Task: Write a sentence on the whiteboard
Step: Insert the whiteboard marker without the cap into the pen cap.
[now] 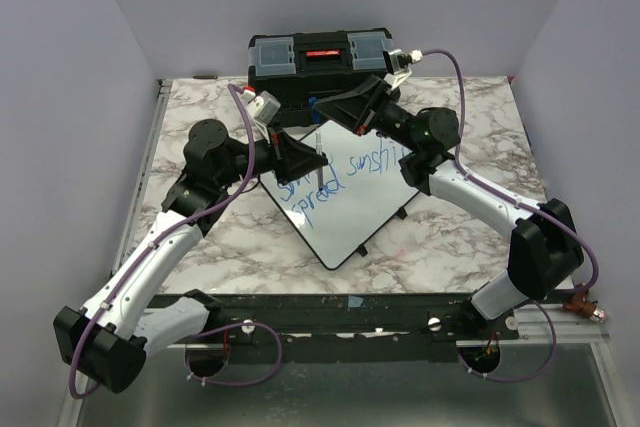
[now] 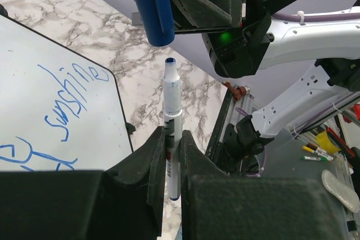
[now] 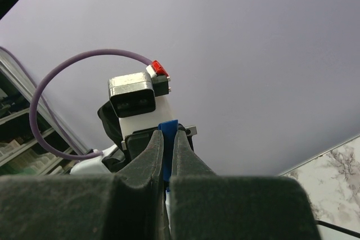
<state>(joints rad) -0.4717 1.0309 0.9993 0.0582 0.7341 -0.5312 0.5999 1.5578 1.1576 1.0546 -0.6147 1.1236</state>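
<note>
The whiteboard (image 1: 350, 222) lies cornerwise in the middle of the marble table, and it also fills the left of the left wrist view (image 2: 34, 60). The sentence (image 1: 340, 182) runs across it in blue slanted letters; "sunshine" (image 2: 70, 96) is readable. My left gripper (image 1: 312, 159) (image 2: 173, 136) is shut on a white marker (image 2: 172, 99) whose bare blue tip points at the blue cap (image 2: 151, 4). A small gap separates tip and cap. My right gripper (image 1: 325, 115) (image 3: 167, 136) is shut on that cap (image 3: 167, 130), above the board's far corner.
A black toolbox (image 1: 320, 62) stands just behind the whiteboard at the table's far edge. The left arm's wrist camera (image 3: 132, 96) sits close in front of my right fingers. A metal rail (image 1: 400, 312) runs along the near edge. Loose markers (image 2: 315, 153) lie off to the right.
</note>
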